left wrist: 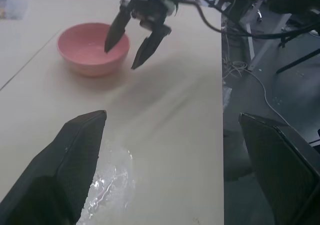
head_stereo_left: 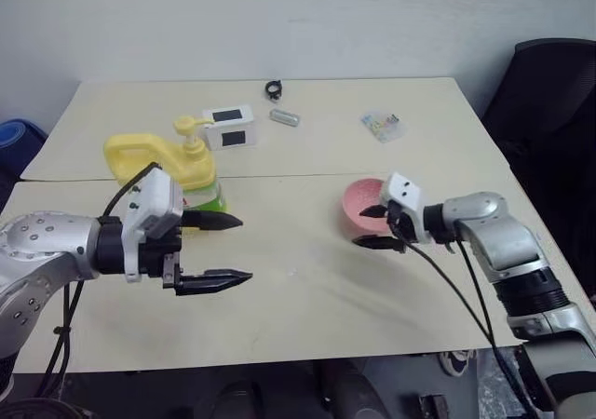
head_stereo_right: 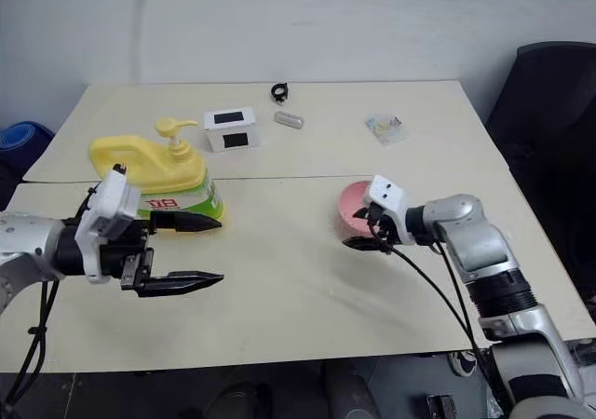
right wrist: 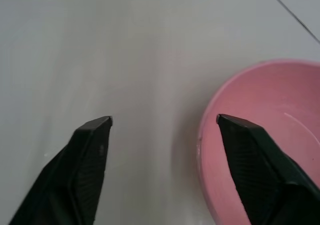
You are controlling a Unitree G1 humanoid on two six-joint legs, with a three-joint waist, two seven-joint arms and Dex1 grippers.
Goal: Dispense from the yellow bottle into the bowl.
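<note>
The yellow bottle [head_stereo_left: 158,161], a squat jug with a handle and pump top, stands on the left side of the table. My left gripper [head_stereo_left: 242,249] hovers open just in front and to the right of it, pointing toward the table's middle, with nothing between its fingers. The pink bowl [head_stereo_left: 358,203] sits right of centre. My right gripper [head_stereo_left: 361,227] is open at the bowl's near-left rim. In the right wrist view one finger [right wrist: 260,155] lies over the bowl [right wrist: 280,110] and the other over bare table. The left wrist view shows the bowl [left wrist: 90,47] and the right gripper [left wrist: 121,58].
A small white box with black panels [head_stereo_left: 228,126] stands behind the bottle. A black ring [head_stereo_left: 273,89], a small metal cylinder [head_stereo_left: 284,116] and a plastic packet [head_stereo_left: 383,126] lie further back. A black chair [head_stereo_left: 549,93] stands beyond the table's right edge.
</note>
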